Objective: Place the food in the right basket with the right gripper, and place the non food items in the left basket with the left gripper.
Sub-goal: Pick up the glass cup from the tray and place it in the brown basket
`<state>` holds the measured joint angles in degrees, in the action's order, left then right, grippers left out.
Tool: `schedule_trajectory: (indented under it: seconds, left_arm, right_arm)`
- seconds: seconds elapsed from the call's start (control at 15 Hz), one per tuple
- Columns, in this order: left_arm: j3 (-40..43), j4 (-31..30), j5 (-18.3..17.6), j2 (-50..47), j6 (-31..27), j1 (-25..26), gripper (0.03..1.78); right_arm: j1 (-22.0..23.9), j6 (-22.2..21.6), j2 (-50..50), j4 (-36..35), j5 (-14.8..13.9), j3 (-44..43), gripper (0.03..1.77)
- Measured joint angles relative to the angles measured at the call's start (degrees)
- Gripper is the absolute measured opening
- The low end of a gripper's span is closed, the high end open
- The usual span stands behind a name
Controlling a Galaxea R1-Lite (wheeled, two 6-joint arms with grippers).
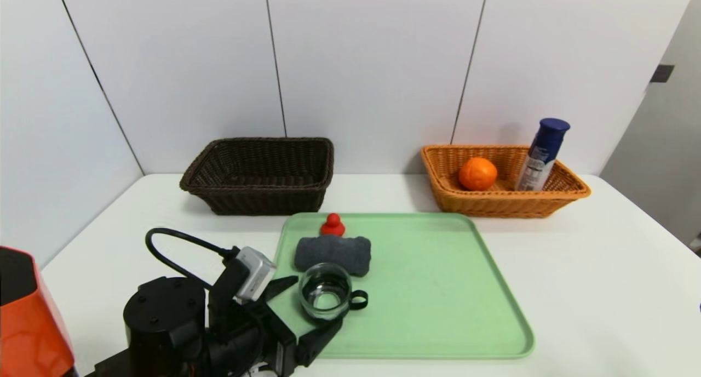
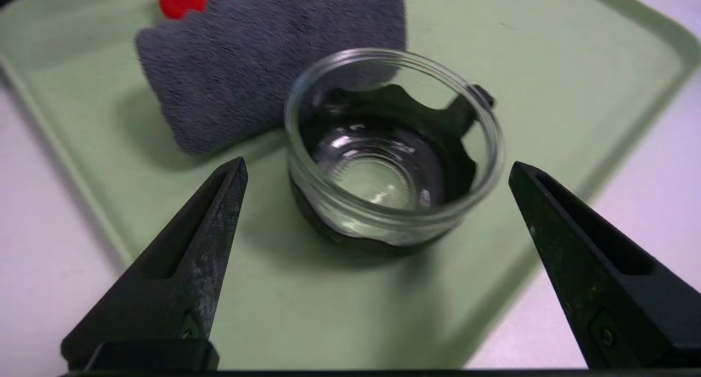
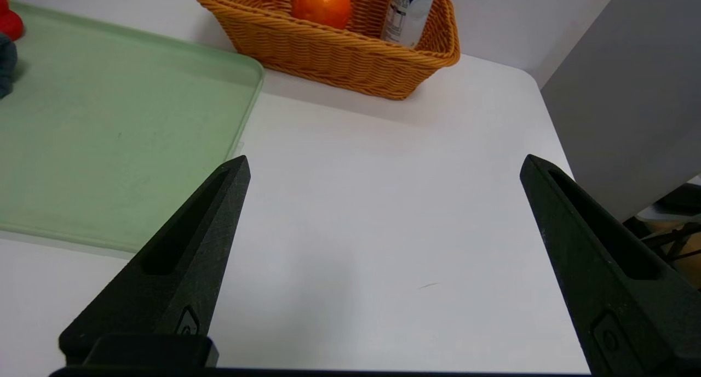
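And here's the left gripper (image 2: 378, 169), jaws wide, down over the tray (image 1: 427, 289) toward its seven o'clock, the cup (image 1: 325, 292) sitting between its fingertips with the handle at three o'clock! Just past the cup at twelve lies the towel (image 1: 333, 255), the red toy (image 1: 333, 226) beyond it, and off at eleven o'clock stands the dark basket (image 1: 263, 201)! Over at one o'clock, the tan basket (image 1: 493, 205) holds the orange (image 1: 477, 173) and the can (image 1: 539, 158), while the right gripper (image 3: 385, 166), also wide, waits above the table (image 3: 383, 229) right of the tray!

White panels (image 1: 378, 64) with dark seams rise behind the white table (image 1: 613, 267).
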<state>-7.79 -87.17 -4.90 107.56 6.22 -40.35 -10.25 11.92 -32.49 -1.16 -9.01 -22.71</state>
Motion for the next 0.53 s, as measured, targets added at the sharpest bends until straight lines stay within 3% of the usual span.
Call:
schedule_trajectory:
  seconds: [0.2,0.53]
  left_arm:
    - [0.29,0.0,1.44,0.52,-3.5,0.0,1.69]
    - [-0.3,0.0,3.39,1.27,-3.41,-0.16,1.69]
  right_arm:
    - [0.0,0.04,-0.04,0.0,0.5,-0.27,1.7]
    - [0.0,0.04,-0.22,0.04,1.21,-0.38,1.7]
